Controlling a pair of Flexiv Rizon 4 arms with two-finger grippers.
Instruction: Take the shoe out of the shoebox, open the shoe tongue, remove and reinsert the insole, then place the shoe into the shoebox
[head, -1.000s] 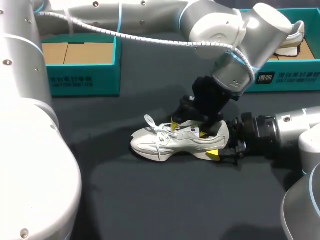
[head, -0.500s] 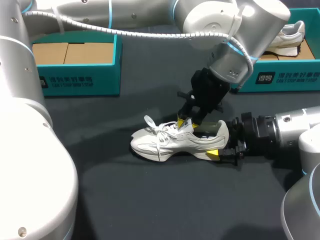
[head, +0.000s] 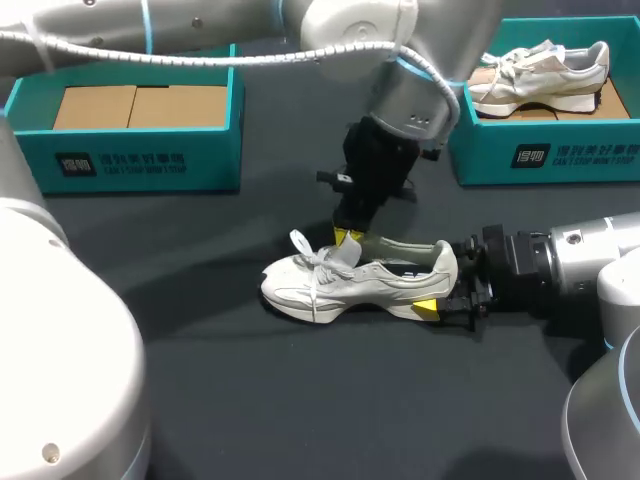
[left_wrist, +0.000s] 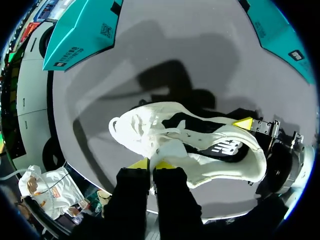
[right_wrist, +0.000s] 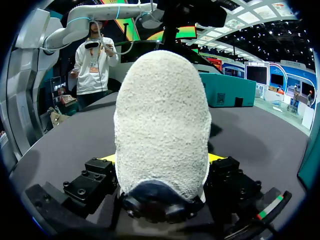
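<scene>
Shoe (head: 350, 282), white with loose laces and a dark lining, is sitting upright at frame centre on the dark table (head: 300, 400). The left gripper (head: 348, 237) is pinching the tongue (head: 345, 256) between nearly closed fingers. The right gripper (head: 437, 290) is clamping the heel from both sides. The left shoebox (head: 140, 160) and right shoebox (head: 560, 155) are standing well apart along the top edge.

Your head cam sits high behind the robot, looking down on the whole table (head: 300, 410). Your left wrist cam looks almost straight down on the shoe (left_wrist: 145, 130) from close above. Your right wrist cam is low, right up against the heel (right_wrist: 160, 125), facing level across the table. All three share that shoe.
</scene>
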